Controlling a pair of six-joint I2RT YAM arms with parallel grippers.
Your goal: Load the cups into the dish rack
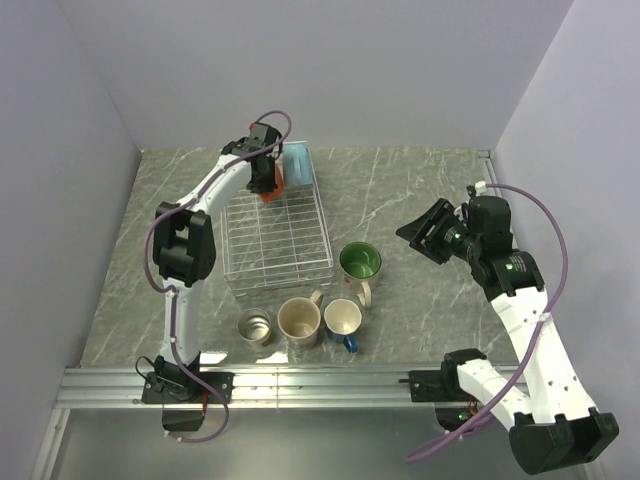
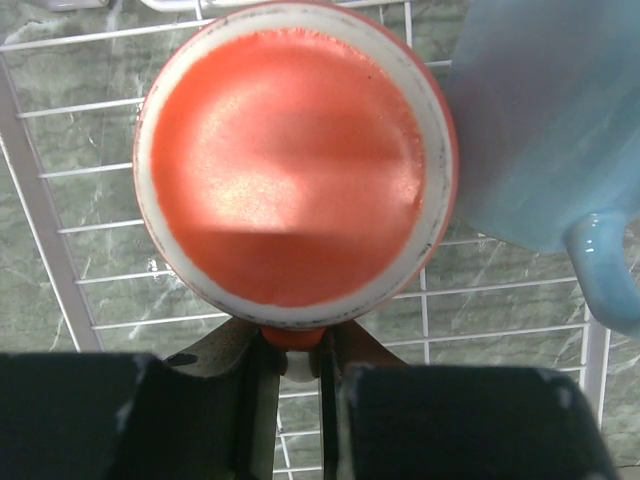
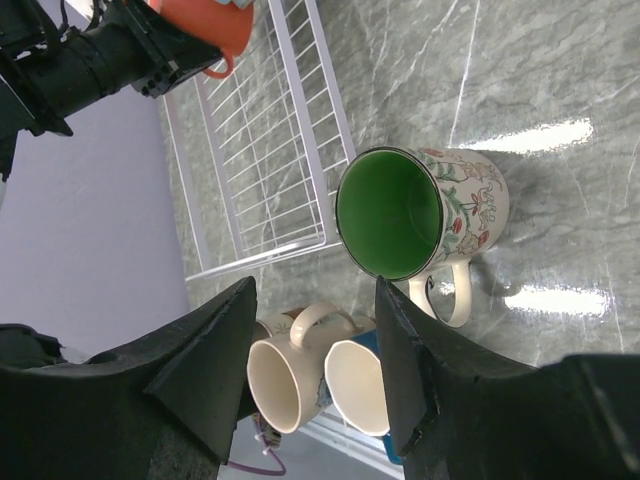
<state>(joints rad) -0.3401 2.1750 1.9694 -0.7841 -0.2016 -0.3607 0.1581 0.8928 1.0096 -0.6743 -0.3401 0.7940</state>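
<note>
My left gripper [image 1: 266,178] is shut on the handle of the orange mug [image 1: 272,191] and holds it bottom-up over the far end of the dish rack [image 1: 278,235]. In the left wrist view the mug's base [image 2: 290,160] fills the frame above my gripper [image 2: 293,360]. The light blue mug [image 1: 296,165] sits in the rack's far right corner, close beside it [image 2: 545,130]. On the table near the rack's front stand the green-inside mug [image 1: 359,263], the beige mug [image 1: 299,321], the dark blue mug [image 1: 343,320] and the steel mug [image 1: 255,327]. My right gripper [image 1: 432,232] is open and empty.
The right wrist view looks past my open gripper [image 3: 315,370] at the green-inside mug [image 3: 400,215], the beige mug [image 3: 290,380], the dark blue mug [image 3: 360,385] and the rack [image 3: 270,150]. Grey walls close in the marble table [image 1: 420,190].
</note>
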